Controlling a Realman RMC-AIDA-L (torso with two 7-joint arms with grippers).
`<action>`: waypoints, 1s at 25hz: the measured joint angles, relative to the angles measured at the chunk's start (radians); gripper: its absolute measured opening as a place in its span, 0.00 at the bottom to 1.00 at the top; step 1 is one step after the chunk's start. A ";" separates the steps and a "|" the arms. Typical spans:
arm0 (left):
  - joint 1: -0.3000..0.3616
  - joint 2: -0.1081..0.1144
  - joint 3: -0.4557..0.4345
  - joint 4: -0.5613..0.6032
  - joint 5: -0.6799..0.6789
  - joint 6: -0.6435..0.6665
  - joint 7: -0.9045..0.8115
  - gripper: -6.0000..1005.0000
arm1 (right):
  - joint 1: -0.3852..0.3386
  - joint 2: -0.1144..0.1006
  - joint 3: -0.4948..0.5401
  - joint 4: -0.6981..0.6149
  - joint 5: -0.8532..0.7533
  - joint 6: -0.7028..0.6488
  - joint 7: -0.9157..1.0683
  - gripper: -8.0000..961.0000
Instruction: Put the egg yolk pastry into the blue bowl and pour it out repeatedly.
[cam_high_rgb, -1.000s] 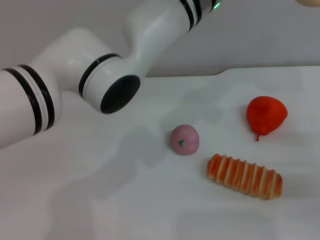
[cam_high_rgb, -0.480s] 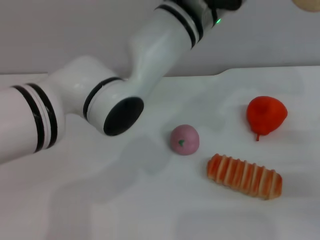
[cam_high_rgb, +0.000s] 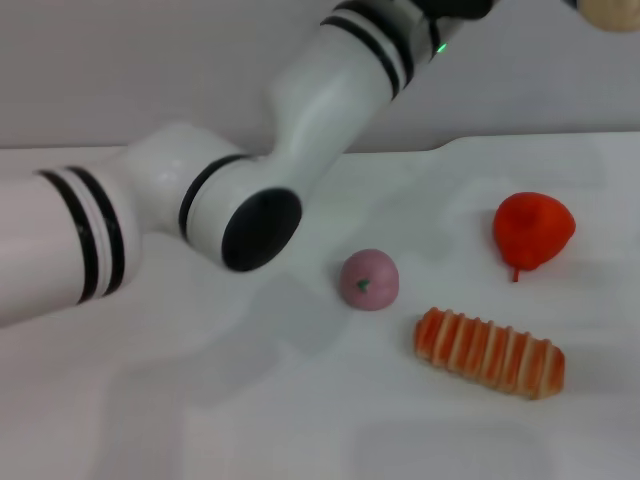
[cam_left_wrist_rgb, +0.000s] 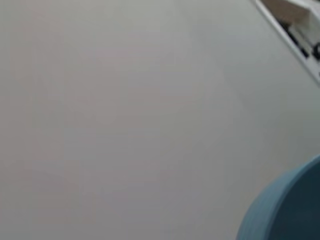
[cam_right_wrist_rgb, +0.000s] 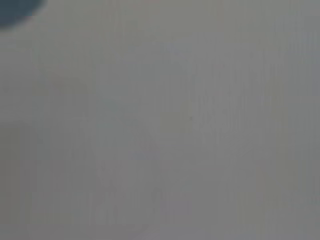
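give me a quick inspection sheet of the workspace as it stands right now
surface: white table, nothing spilled.
job's things: egg yolk pastry only partly in view at the head view's top right edge, above the table; blue bowl only a curved blue part seen in the left wrist view.
clutter: pink ball mid-table; red fruit-shaped item to its right; orange-striped bread nearest the robot.
grippers: left arm reaches up out of view; neither gripper is seen.
cables: nothing seen.
surroundings: plain grey wall.
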 joint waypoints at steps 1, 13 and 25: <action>-0.007 0.000 -0.006 -0.001 -0.007 -0.028 0.003 0.01 | 0.000 0.000 0.000 0.000 0.000 0.000 0.000 0.60; -0.036 0.000 -0.023 0.000 -0.129 -0.090 0.245 0.01 | 0.001 0.000 0.000 0.002 0.000 -0.002 -0.001 0.60; 0.032 0.000 0.104 -0.010 -0.135 0.143 0.327 0.01 | 0.010 -0.001 0.000 0.002 0.000 -0.002 -0.001 0.60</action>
